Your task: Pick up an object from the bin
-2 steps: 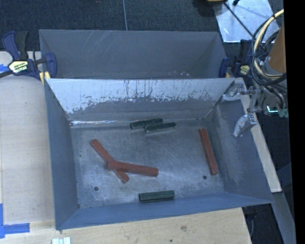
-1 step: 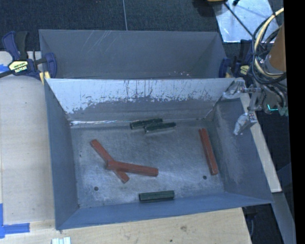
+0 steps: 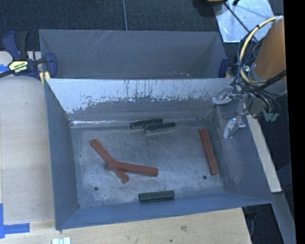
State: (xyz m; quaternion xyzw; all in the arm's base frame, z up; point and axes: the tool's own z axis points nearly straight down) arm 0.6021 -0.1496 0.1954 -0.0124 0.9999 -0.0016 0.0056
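My gripper (image 3: 228,112) hangs over the bin's right sloping wall, its two silvery fingers (image 3: 234,127) apart and nothing between them. The nearest loose thing is a straight red-brown bar (image 3: 208,151) lying along the right side of the floor, its far end just left of and below the fingers. Two dark green bars (image 3: 152,125) lie side by side at the back of the floor, left of the gripper.
Two red-brown bars (image 3: 120,164) cross in a Y shape at the left middle of the floor. Another dark green bar (image 3: 156,196) lies along the front edge. The arm with its orange cover and cables stands at the bin's right rim.
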